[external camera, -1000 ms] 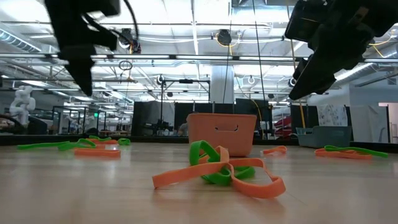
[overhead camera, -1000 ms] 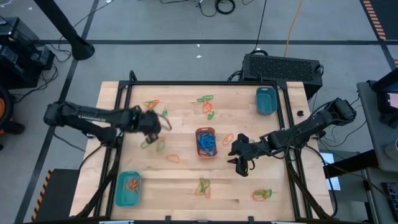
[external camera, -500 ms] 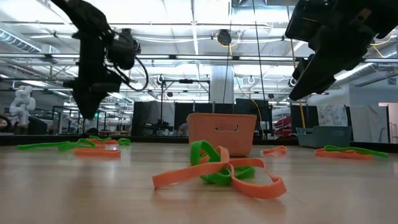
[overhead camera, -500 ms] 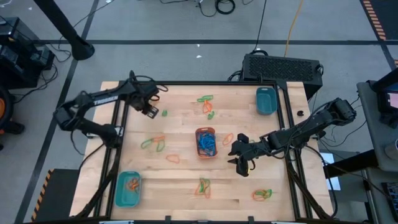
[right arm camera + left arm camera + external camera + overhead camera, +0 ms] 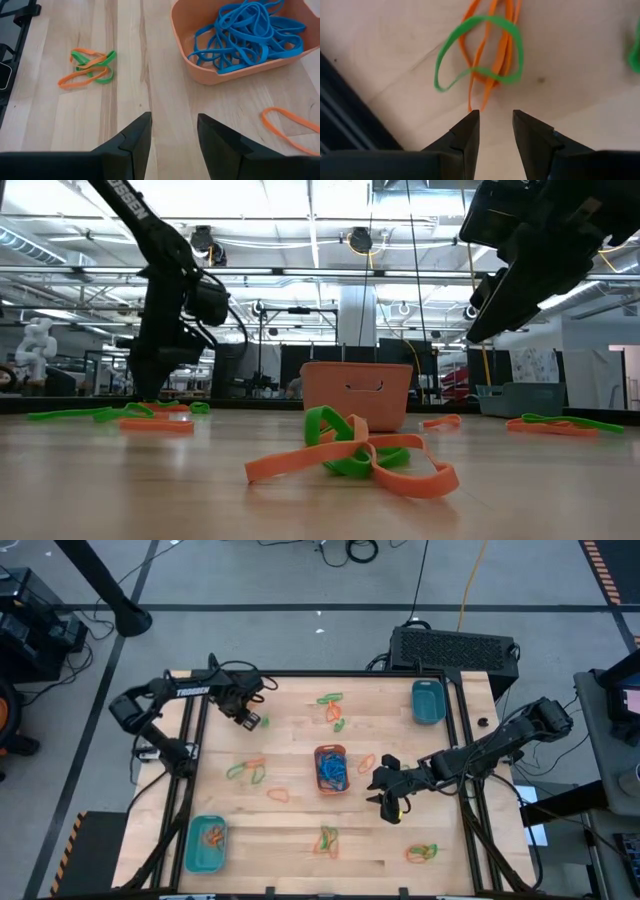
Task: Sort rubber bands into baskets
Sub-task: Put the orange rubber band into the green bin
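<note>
While both grippers stand open, nothing is held
Left gripper (image 5: 496, 116) hovers over green-and-orange rubber bands (image 5: 485, 55); right gripper (image 5: 174, 125) waits beside the orange basket (image 5: 200, 70)

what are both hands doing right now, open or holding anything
Left hand: open, empty, just short of a green and orange rubber band tangle.
Right hand: open, empty, over bare table beside the orange basket.

- The table (image 5: 300, 830) is pale wood with smooth boards.
- The orange basket (image 5: 200, 65) looks like smooth plastic, a bit shiny.
- The rubber bands (image 5: 485, 55) are thin, soft rubber, not shiny.
- The left gripper (image 5: 495, 131) has dark, dull fingers (image 5: 465, 140).
</note>
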